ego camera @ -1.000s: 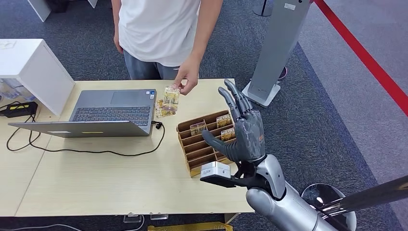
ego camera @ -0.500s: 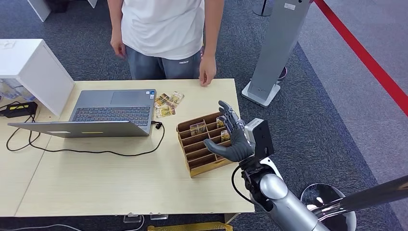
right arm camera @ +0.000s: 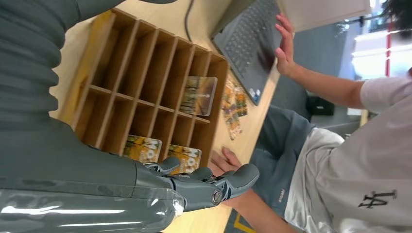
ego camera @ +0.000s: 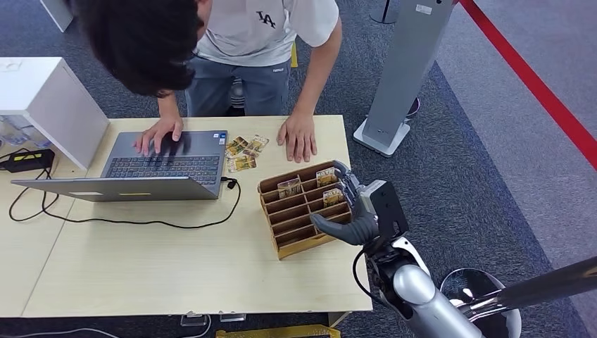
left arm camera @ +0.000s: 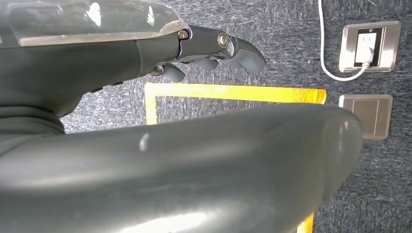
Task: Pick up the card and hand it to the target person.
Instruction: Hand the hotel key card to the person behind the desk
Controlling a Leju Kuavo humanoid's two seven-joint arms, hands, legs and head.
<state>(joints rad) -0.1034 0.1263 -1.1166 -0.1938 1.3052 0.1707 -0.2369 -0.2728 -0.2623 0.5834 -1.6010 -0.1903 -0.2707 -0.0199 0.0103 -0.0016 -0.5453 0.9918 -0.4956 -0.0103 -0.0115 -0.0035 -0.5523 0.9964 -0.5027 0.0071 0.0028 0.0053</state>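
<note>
right hand (ego camera: 352,211) hovering at wooden rack (ego camera: 299,211), fingers spread, holding nothing | left hand (left arm camera: 145,97) hanging empty, fingers open and extended | person's shirt (ego camera: 271,28) reading "LA" | cards (ego camera: 243,151) lying beside laptop (ego camera: 165,162) on pale wooden surface (ego camera: 141,267)

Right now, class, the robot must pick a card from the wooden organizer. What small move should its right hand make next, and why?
Probably lower the right hand and close its fingers on the nearest card. It hovers open over the wooden organizer, holding nothing, and the cards stand upright in the slots beneath.

Silver arm (ego camera: 422,299), dark grey hand (ego camera: 352,215), black wrist cable (ego camera: 360,271)
</note>
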